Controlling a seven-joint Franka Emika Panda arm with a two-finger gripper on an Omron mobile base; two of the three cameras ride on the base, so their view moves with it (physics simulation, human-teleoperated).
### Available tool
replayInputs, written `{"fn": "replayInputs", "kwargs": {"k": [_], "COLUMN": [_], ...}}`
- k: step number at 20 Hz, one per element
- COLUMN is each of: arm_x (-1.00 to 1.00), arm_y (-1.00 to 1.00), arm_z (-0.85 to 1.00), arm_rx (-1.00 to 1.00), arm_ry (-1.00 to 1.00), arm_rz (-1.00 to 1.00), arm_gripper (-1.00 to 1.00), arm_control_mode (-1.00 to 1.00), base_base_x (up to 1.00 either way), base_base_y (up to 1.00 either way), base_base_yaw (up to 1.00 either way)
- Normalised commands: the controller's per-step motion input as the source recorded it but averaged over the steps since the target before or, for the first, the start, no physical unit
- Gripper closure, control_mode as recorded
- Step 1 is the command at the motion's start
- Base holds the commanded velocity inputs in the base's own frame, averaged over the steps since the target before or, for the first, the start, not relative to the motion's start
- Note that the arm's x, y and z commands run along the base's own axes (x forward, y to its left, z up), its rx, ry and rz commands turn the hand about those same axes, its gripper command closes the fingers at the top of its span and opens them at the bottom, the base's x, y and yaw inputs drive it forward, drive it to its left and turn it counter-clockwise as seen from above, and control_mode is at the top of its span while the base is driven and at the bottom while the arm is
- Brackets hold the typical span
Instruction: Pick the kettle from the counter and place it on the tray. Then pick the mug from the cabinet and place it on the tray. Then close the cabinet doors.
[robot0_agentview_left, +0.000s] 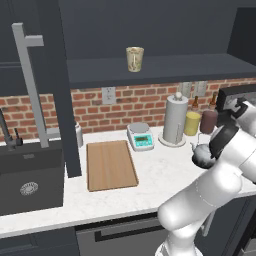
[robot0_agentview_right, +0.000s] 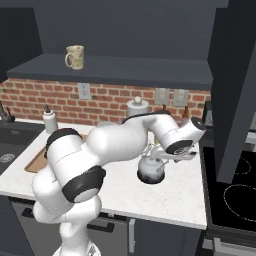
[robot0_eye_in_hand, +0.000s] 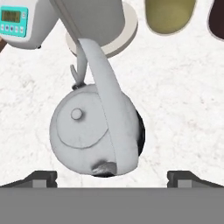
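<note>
Overhead, the dark charcoal cabinet (robot0_agentview_left: 150, 30) is seen spanning the top of the left base view, one tall panelled door (robot0_agentview_left: 62, 90) swung open at left with its long grey bar handle. Below it, the white, faintly speckled stone desk (robot0_agentview_left: 160, 170) fills the middle of the frame before a red brick wall. The flat, rectangular light-brown wooden tray (robot0_agentview_left: 111, 165) lies left of centre on the desk, bare. The squat, round silver-grey kettle (robot0_eye_in_hand: 94, 131) is seen at the centre of the hand view, resting on the desk, its broad arched handle running over a knobbed lid and a short spout toward the upper left. In the left base view it sits at right, well apart from the tray. The claw (robot0_eye_in_hand: 111, 177) is held wide open above it, a dark fingertip at each lower corner, nothing gripped. The small beige patterned mug (robot0_agentview_left: 134, 59) stands on the cabinet shelf, upper centre.
</note>
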Motion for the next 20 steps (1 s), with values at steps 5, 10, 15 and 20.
{"fn": "replayInputs", "kwargs": {"k": [5, 10, 15, 20], "arm_x": [0.08, 0.15, 0.19, 0.15], "arm_y": [0.00, 0.00, -0.01, -0.06], "arm_z": [-0.21, -0.18, -0.09, -0.02], "arm_rx": [0.03, 0.03, 0.05, 0.06], "arm_ry": [0.00, 0.00, 0.00, 0.00], "arm_rz": [0.02, 0.02, 0.04, 0.05], "arm_gripper": [-1.00, -1.00, -1.00, -1.00], "arm_control_mode": [-1.00, -1.00, -1.00, -1.00], "base_base_x": [0.00, 0.00, 0.00, 0.00], "base_base_y": [0.00, 0.00, 0.00, 0.00], "base_base_yaw": [0.00, 0.00, 0.00, 0.00]}}
